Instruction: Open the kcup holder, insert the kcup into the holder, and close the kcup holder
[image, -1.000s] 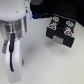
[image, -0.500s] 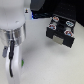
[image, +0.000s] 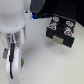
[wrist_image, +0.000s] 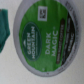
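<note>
The kcup's green lid (wrist_image: 46, 37), printed "Dark Magic", fills most of the wrist view at very close range. A teal piece (wrist_image: 4, 27) shows beside it at the frame's edge, with a narrow pale gap between them. In the exterior view a small green patch of the kcup (image: 22, 63) peeks out beside my gripper (image: 13, 67), which hangs low at that view's left under the white arm. Its fingers are too blurred to read. The black kcup holder (image: 59, 36) stands at the exterior view's right, with dark and red-lidded pods (image: 60, 25) showing in its round slots and a pale pull (image: 60, 39) on its front.
The bulky white arm and wrist (image: 12, 25) cover the exterior view's left. A black shape with a blue light (image: 34, 15) sits behind the holder. The pale tabletop (image: 47, 67) lies between gripper and holder.
</note>
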